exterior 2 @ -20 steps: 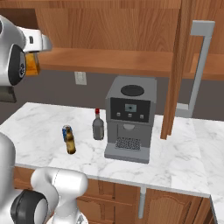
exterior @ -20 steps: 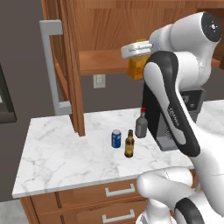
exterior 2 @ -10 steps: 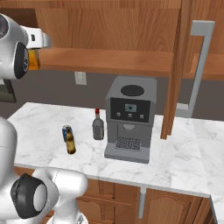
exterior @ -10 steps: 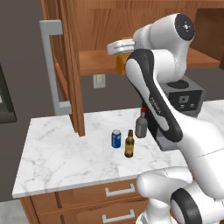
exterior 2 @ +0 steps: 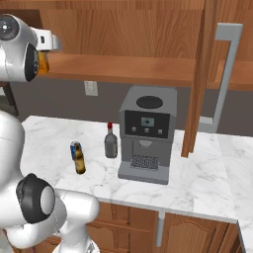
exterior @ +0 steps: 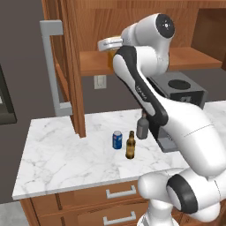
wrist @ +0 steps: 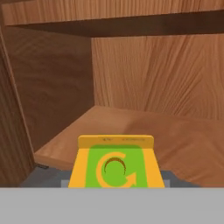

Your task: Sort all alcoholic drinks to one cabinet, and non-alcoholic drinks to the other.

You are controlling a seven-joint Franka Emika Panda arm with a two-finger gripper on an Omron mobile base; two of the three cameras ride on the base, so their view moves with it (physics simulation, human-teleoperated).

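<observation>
Hand view: juice carton carried to the mouth of the open cabinet.

The pincer (exterior: 110,45) is pinching the juice carton (wrist: 116,164), whose green top faces the camera while its body hangs below the hand; from the left base view the carton sits level with the front edge of the cabinet shelf (wrist: 144,127). That shelf lies straight ahead of and slightly under the carton, bare wood running back to the rear wall, so the next move looks like a push forward and a short lowering, carton upright. Down on the table (exterior: 66,150), the blue can (exterior: 117,140) and the brown bottle (exterior: 130,145) stand just beside each other, with the grey bottle (exterior: 142,127) near them against the coffee machine (exterior 2: 146,133).
</observation>
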